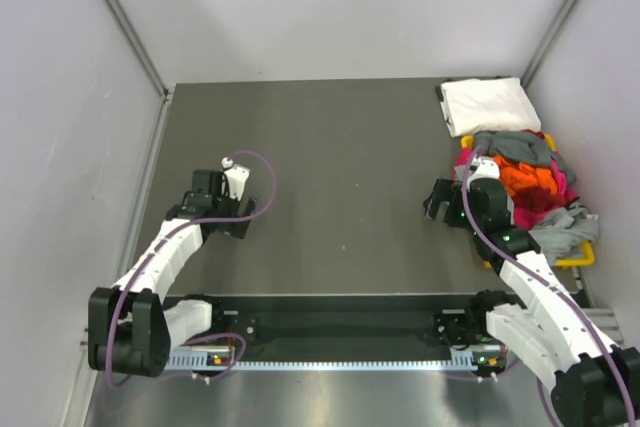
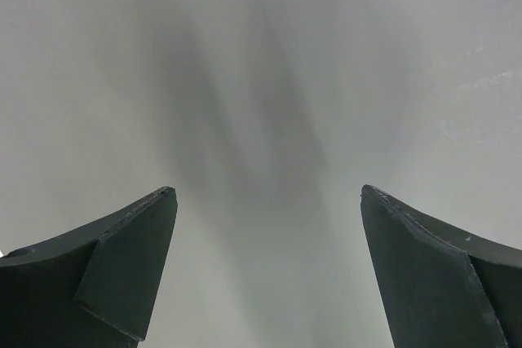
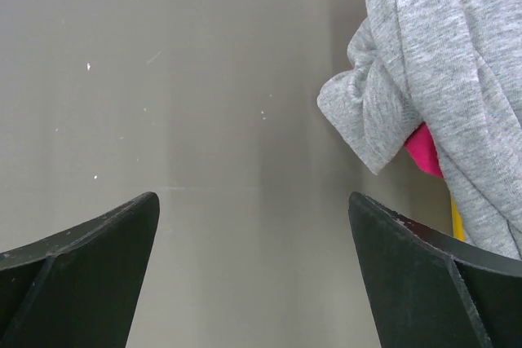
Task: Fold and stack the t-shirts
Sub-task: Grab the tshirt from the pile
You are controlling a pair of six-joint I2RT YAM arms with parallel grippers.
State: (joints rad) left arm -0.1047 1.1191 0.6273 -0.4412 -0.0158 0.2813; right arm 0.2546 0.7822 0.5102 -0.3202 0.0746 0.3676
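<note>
A folded white t-shirt (image 1: 485,104) lies at the table's far right. Just nearer, a heap of t-shirts fills a yellow bin (image 1: 580,259): dark grey (image 1: 512,144), orange (image 1: 525,182), pink (image 1: 560,187) and light grey (image 1: 565,229). My right gripper (image 1: 438,200) is open and empty, just left of the heap; in the right wrist view (image 3: 253,197) a light grey t-shirt (image 3: 440,63) hangs at the upper right with pink cloth (image 3: 424,151) under it. My left gripper (image 1: 222,187) is open and empty over bare table at the left, as the left wrist view (image 2: 267,191) shows.
The dark grey table (image 1: 340,157) is walled by pale panels at the left, back and right. A rail with a toothed strip (image 1: 330,357) runs along the near edge between the arm bases.
</note>
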